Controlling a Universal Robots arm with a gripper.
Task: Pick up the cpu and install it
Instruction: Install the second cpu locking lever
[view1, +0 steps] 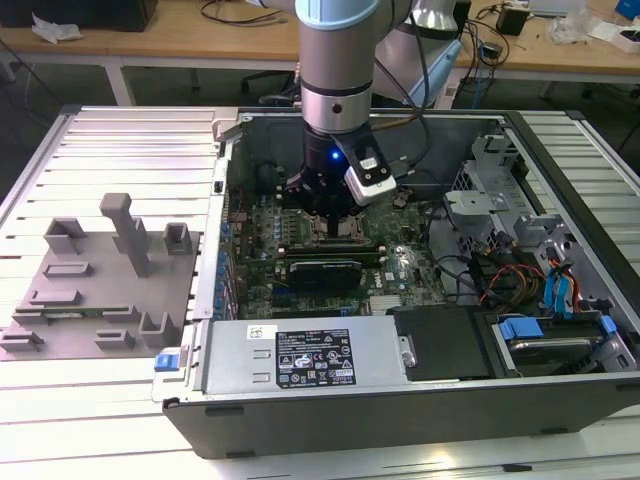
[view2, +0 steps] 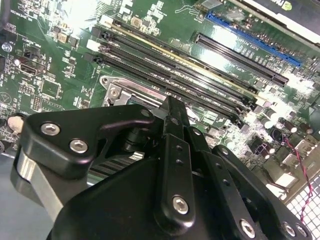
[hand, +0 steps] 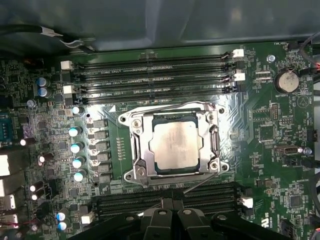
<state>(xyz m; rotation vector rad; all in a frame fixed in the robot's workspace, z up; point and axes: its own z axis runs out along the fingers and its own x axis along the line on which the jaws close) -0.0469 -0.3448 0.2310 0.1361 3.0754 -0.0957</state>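
The cpu, a small square chip with a dull silver top, lies flat inside the metal socket frame on the green motherboard. In the first wrist view my gripper shows as black linkage beside the socket, over the nearer memory slots, and nothing of it touches the chip. The exterior view has the gripper lowered into the open computer case, just above the board's middle. In the second wrist view the black gripper body hides most of the socket.
Memory slots run along both sides of the socket, with capacitors nearby. In the case stand a power supply, a dark card, a drive cage and cables. A grey fixture plate lies at the exterior view's left.
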